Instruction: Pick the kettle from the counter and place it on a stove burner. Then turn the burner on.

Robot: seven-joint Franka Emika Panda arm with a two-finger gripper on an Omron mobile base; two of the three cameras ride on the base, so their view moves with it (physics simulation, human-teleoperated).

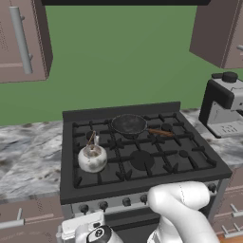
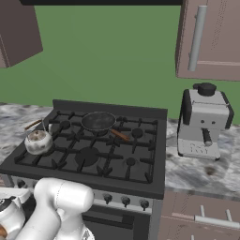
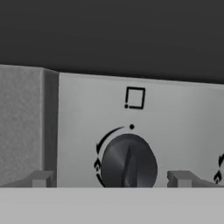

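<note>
Kettle [image 1: 92,158] handle faint (burner hidden)

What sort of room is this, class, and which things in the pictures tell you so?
Most likely a home kitchen, rendered in simulation: a black gas stove carrying a kettle and a frying pan, a marbled counter, and a coffee machine.

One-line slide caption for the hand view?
Open gripper faces a dark stove knob on the grey control panel.

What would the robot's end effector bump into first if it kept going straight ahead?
Most likely the round dark stove knob on the pale grey control panel, which sits centred between the end effector fingertips; the distance is unclear.
</note>
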